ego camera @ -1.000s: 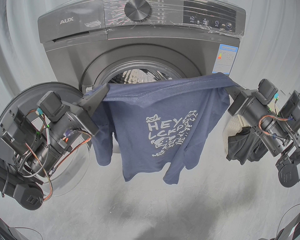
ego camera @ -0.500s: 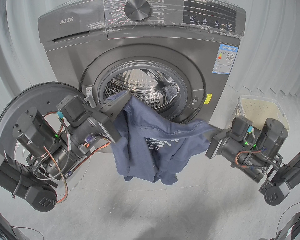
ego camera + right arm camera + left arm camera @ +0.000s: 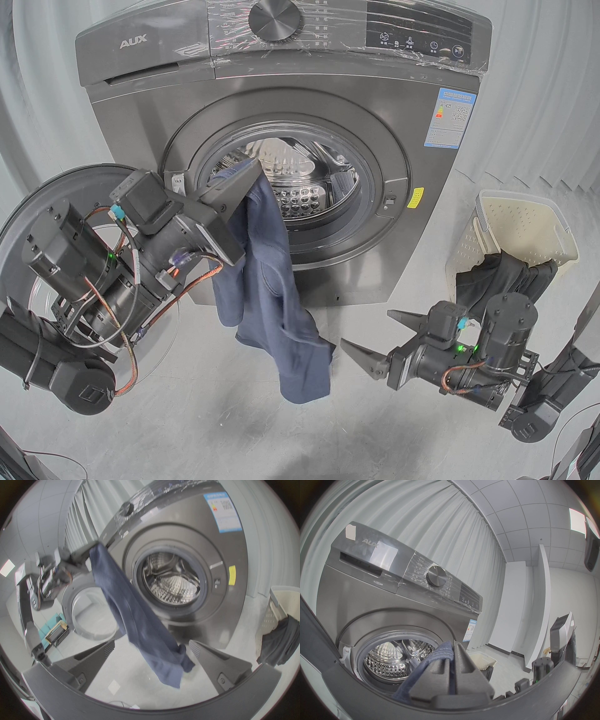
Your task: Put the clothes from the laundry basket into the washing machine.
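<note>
Right jaws let go of the navy T-shirt (image 3: 275, 300) and dropped low over the floor (image 3: 206, 425). They're spread wide now, tips just beside its lower end. So the shirt hangs straight down, long axis vertical, from the left jaws, which are clamped on its top end at the left rim of the washing machine (image 3: 281, 81) drum opening (image 3: 300, 181). Left arm's raised, angled toward the drum, clearly nearer. Dark clothes (image 3: 500, 281) drape over the laundry basket (image 3: 531, 200) rim.

Head camera high, wrist cameras low, all facing washing machine (image 3: 350, 100)
</note>
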You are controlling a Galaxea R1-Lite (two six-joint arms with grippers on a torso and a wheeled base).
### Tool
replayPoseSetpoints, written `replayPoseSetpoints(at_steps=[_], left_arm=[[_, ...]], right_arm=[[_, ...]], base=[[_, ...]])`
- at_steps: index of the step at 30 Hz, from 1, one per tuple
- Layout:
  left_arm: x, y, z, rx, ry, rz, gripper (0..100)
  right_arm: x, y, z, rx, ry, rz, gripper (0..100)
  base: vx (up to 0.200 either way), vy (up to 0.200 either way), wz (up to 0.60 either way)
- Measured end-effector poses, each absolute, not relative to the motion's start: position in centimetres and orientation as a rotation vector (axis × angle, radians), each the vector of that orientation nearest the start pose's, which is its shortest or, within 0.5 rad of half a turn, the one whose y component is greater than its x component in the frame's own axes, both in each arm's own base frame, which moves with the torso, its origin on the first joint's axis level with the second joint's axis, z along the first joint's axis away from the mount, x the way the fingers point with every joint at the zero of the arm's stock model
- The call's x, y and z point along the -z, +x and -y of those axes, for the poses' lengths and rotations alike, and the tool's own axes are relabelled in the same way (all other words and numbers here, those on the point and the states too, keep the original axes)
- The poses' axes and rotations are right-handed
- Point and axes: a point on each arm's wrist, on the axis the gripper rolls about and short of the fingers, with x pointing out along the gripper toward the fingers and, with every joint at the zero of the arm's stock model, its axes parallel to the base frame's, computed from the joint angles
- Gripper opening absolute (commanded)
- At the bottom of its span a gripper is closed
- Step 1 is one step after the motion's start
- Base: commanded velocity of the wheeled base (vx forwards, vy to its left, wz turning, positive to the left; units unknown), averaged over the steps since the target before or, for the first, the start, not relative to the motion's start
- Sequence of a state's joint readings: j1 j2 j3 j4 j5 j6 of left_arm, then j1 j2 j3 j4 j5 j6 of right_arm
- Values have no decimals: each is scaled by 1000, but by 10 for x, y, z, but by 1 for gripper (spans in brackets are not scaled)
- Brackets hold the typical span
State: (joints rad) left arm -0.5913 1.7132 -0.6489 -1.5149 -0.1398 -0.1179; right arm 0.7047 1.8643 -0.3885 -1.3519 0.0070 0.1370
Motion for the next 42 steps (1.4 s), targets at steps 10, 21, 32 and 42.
replayPoseSetpoints(at_steps=[10, 21, 32, 42], left_arm=[[-232, 235, 163, 750, -220, 430, 0], [-237, 227, 165, 772, -227, 445, 0], [-238, 225, 165, 776, -229, 449, 0], [-238, 222, 168, 792, -234, 447, 0]], right_arm=[[-95, 231, -195, -698, 67, -180, 100], [-88, 280, -230, -724, 82, -93, 100], [-70, 284, -260, -784, 67, -93, 100], [-65, 303, -276, -780, 79, -49, 100]], base=[[0, 0, 0], [0, 0, 0], [0, 0, 0], [0, 0, 0]])
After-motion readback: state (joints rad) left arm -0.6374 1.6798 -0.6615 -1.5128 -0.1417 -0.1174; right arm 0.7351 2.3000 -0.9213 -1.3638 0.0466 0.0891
